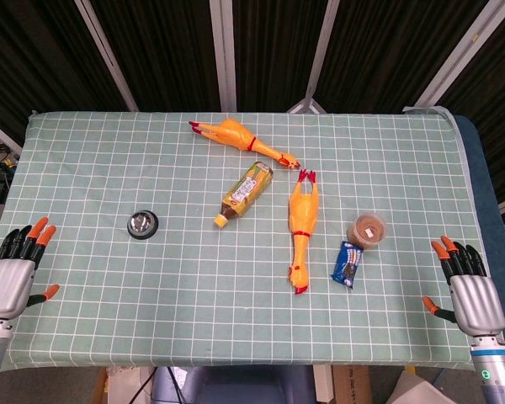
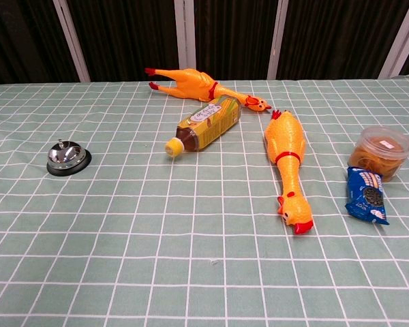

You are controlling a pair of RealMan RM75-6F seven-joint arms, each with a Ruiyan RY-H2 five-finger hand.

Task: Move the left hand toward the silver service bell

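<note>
1. Resting at lower left of the head view, left hand point(image 1: 13, 273) is empty with fingers spread.
2. Silver service bell point(image 1: 142, 224) sits up and right of it, well apart, on the checked tablecloth point(image 1: 194, 303).
3. Judged: approach not begun; the whole reach remains.
4. Right hand point(image 1: 470, 286) sits lower right, likewise empty and spread.

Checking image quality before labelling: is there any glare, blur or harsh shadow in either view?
Head view: even light, sharp, faint shadows; open left hand crisp. Chest view: bright highlights on the silver service bell dome, short soft shadows, no blur; hands absent there.
</note>
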